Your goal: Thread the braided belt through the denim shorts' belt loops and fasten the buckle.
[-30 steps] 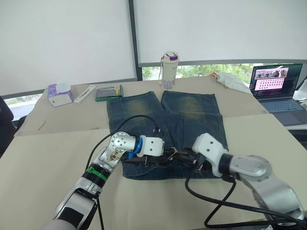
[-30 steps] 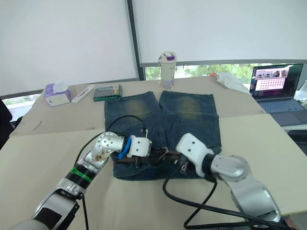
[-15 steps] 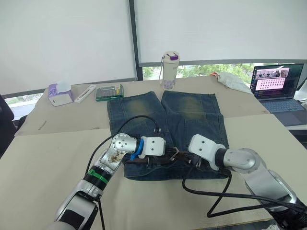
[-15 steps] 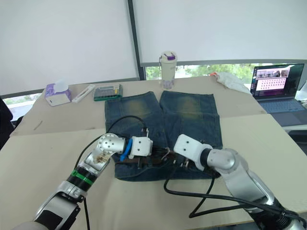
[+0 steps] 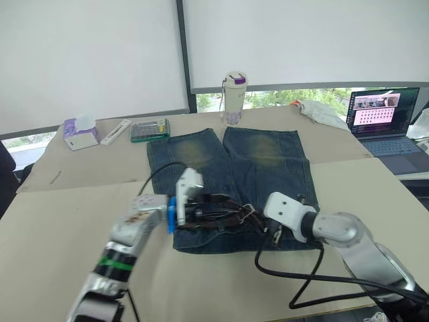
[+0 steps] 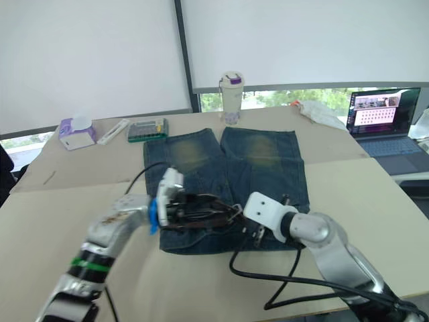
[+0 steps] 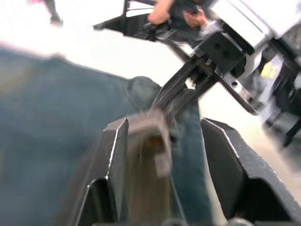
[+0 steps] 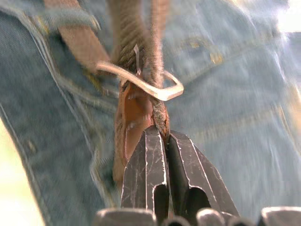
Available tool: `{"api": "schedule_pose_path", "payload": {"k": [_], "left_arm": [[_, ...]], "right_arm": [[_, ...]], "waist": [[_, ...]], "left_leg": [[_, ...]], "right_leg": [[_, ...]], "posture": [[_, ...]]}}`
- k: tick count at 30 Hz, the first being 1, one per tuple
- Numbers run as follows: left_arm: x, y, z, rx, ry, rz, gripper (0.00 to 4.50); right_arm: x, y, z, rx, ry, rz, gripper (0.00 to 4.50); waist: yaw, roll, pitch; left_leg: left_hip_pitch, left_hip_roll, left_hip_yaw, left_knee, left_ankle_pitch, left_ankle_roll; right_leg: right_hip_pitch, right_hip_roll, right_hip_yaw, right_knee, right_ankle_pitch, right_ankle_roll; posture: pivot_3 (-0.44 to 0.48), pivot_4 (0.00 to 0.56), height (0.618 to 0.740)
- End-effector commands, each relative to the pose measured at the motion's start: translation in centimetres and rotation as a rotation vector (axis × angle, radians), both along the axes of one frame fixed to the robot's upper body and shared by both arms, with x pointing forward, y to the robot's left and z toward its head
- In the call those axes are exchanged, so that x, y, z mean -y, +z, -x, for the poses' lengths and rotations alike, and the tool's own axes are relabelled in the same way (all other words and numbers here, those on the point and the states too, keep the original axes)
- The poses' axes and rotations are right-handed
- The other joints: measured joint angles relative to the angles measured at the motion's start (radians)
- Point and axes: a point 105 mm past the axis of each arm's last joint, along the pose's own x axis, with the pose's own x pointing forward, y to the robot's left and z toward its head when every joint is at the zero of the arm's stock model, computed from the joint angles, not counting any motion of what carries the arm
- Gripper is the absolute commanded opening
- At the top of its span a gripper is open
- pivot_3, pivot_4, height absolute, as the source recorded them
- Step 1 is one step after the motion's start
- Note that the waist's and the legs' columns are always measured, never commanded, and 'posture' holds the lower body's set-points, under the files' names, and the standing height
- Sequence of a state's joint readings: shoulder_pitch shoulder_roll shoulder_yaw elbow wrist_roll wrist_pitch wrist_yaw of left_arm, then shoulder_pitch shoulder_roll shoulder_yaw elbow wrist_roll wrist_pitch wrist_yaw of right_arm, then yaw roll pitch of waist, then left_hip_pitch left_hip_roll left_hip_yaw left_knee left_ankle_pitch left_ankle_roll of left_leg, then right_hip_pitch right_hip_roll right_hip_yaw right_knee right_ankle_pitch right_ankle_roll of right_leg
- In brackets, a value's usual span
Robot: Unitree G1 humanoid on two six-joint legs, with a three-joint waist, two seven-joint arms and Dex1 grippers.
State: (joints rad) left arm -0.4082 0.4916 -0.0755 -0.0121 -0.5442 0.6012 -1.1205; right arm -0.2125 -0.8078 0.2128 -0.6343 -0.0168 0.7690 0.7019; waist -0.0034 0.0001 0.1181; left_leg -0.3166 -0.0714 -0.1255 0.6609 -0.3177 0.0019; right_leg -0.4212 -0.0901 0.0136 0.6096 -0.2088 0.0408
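Right wrist view showed the right end effector (image 8: 160,136) clamped on the braided belt (image 8: 136,108) just behind the buckle (image 8: 141,82), over the waistband of the denim shorts (image 5: 228,168) spread on the desk (image 5: 80,201). The left end effector (image 7: 162,141) stood open around the belt's other end. Threading looked largely done; fastening appeared still to come.

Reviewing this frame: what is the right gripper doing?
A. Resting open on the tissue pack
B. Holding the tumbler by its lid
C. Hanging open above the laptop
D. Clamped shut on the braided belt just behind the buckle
D. In the right wrist view the right gripper has its fingers closed on the braided belt, with the buckle just beyond the fingertips, over the denim shorts.
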Motion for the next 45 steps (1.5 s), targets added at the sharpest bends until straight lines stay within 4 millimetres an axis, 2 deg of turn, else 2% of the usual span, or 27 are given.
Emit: {"api": "schedule_pose_path", "payload": {"k": [1, 4, 5, 7, 8, 14, 16, 18, 20, 25, 30, 33, 35, 38, 41, 43, 45], "left_arm": [[-0.1, -1.5, 0.9, -0.024, -0.001, -0.08, 1.23], [-1.0, -5.7, 0.7, -0.054, 0.055, -0.252, 0.21], [-1.2, -7.4, 0.7, -0.049, 0.062, -0.321, 0.07], [-1.3, -9.1, 0.9, -0.028, 0.051, -0.393, 0.07], [-1.2, -9.4, 1.0, -0.02, 0.043, -0.406, 0.07], [-3.3, -11.3, 1.1, 0.016, 0.064, -0.502, 0.07], [-4.1, -11.7, 0.9, 0.023, 0.083, -0.518, 0.07], [-4.8, -11.7, 0.7, 0.03, 0.096, -0.527, 0.07], [-5.3, -11.5, 0.5, 0.043, 0.11, -0.519, 0.07], [-5.5, -10.4, 0.4, 0.072, 0.135, -0.454, 0.07], [-7.0, -10.8, 0.7, 0.078, 0.171, -0.492, 0.07], [-7.4, -10.1, 0.5, 0.087, 0.209, -0.455, 0.07], [-6.9, -8.7, 0.5, 0.076, 0.215, -0.357, 0.07], [-5.6, -5.1, 0.3, -0.018, 0.227, -0.106, 0.07], [-4.2, -0.8, 0.6, -0.093, 0.165, 0.087, 0.07], [-2.8, 2.0, 0.7, -0.116, 0.101, 0.165, 0.07], [-1.4, 3.2, 0.3, -0.079, 0.097, 0.15, 0.07]], "right_arm": [[0.7, 2.0, 0.2, 0.079, -0.034, -0.01, 0.0], [1.8, 2.1, 0.5, 0.078, -0.065, 0.014, 0.0], [2.5, 2.3, 0.7, 0.079, -0.079, 0.034, 0.0], [3.5, 2.5, 1.0, 0.077, -0.104, 0.066, 0.0], [3.9, 2.5, 1.2, 0.076, -0.114, 0.077, 0.0], [10.9, 1.4, 3.1, 0.033, -0.294, 0.293, 0.0], [12.3, 1.0, 3.7, 0.026, -0.336, 0.326, 0.0], [12.7, 0.8, 3.8, 0.039, -0.355, 0.33, 0.0], [12.2, 0.7, 3.5, 0.056, -0.357, 0.289, 0.0], [10.9, 0.6, 3.0, 0.08, -0.353, 0.211, 0.0], [7.0, -0.8, 2.6, 0.054, -0.227, 0.096, 0.0], [3.3, -1.8, 2.4, 0.008, -0.12, 0.003, 0.0], [2.1, -2.4, 2.2, -0.002, -0.075, 0.011, 0.0], [0.5, -3.1, 2.3, -0.032, -0.02, 0.007, 0.0], [-0.5, -3.6, 2.1, -0.04, 0.027, 0.029, 0.0], [-1.2, -4.0, 2.0, -0.05, 0.049, 0.028, 0.0], [-1.3, -4.3, 2.0, -0.064, 0.062, 0.038, 0.0]], "waist": [[0.012, 0.0, 0.0], [0.023, 0.0, 0.0], [0.027, 0.0, 0.0], [0.029, 0.0, -0.001], [0.029, 0.001, -0.003], [0.039, 0.003, -0.013], [0.037, 0.004, -0.015], [0.032, 0.004, -0.015], [0.026, 0.004, -0.015], [0.013, 0.004, -0.015], [0.009, 0.003, -0.015], [0.002, 0.003, -0.015], [-0.002, 0.004, -0.015], [-0.008, 0.004, -0.012], [-0.009, -0.008, -0.005], [-0.006, -0.011, -0.004], [-0.005, -0.011, -0.004]], "left_leg": [[0.0, -0.001, 0.0, 0.0, 0.0, 0.0], [0.0, -0.001, 0.0, 0.001, 0.0, 0.0], [0.0, -0.002, 0.0, 0.001, 0.0, 0.0], [0.0, -0.001, 0.0, 0.001, 0.0, 0.0], [0.0, -0.001, 0.001, 0.0, 0.0, 0.0], [0.0, -0.001, 0.003, 0.0, -0.002, 0.004], [0.0, 0.0, 0.004, 0.0, -0.003, 0.005], [0.006, 0.001, 0.004, -0.001, -0.008, 0.012], [0.011, 0.001, 0.003, -0.001, -0.01, 0.013], [0.015, 0.001, 0.002, -0.001, -0.011, 0.013], [0.015, 0.0, 0.004, 0.0, -0.008, 0.008], [0.015, 0.001, 0.003, -0.002, -0.012, 0.013], [0.015, 0.001, 0.003, -0.002, -0.011, 0.013], [0.015, 0.001, 0.003, -0.002, -0.011, 0.013], [0.014, 0.001, 0.0, -0.001, -0.011, 0.012], [0.014, 0.0, 0.0, -0.001, -0.011, 0.012], [0.015, 0.0, -0.001, -0.001, -0.01, 0.011]], "right_leg": [[0.0, -0.001, 0.0, -0.001, 0.0, 0.0], [0.002, -0.002, 0.0, -0.003, 0.0, 0.0], [0.002, -0.002, 0.0, -0.003, 0.0, 0.0], [0.002, -0.003, 0.0, -0.003, 0.0, 0.0], [0.002, -0.003, 0.0, -0.004, 0.0, 0.0], [0.004, -0.003, 0.001, -0.006, -0.001, 0.001], [0.007, -0.002, 0.002, -0.006, -0.001, 0.001], [0.017, -0.002, 0.001, -0.006, -0.004, 0.003], [0.022, -0.002, 0.001, -0.006, -0.012, 0.012], [0.024, -0.003, 0.001, -0.006, -0.011, 0.011], [0.018, -0.004, 0.003, -0.006, -0.009, 0.006], [0.019, -0.003, 0.003, -0.005, -0.009, 0.006], [0.018, -0.002, 0.003, -0.004, -0.01, 0.007], [0.016, -0.003, 0.003, -0.002, -0.01, 0.006], [0.015, -0.002, 0.001, -0.002, -0.01, 0.006], [0.015, -0.003, 0.001, -0.002, -0.009, 0.006], [0.016, -0.003, 0.0, -0.002, -0.009, 0.006]], "posture": [[0.0, 0.15, 0.74], [0.0, 0.15, 0.74], [0.0, 0.15, 0.74], [0.0, 0.15, 0.74], [0.0, 0.15, 0.74], [0.0, 0.15, 0.74], [0.0, 0.15, 0.74], [0.0, 0.15, 0.74], [0.0, 0.15, 0.74], [0.0, 0.15, 0.74], [0.0, 0.15, 0.74], [0.0, 0.15, 0.74], [0.0, 0.15, 0.74], [0.0, 0.15, 0.74], [0.0, 0.15, 0.74], [0.0, 0.15, 0.74], [0.0, 0.15, 0.74]]}}
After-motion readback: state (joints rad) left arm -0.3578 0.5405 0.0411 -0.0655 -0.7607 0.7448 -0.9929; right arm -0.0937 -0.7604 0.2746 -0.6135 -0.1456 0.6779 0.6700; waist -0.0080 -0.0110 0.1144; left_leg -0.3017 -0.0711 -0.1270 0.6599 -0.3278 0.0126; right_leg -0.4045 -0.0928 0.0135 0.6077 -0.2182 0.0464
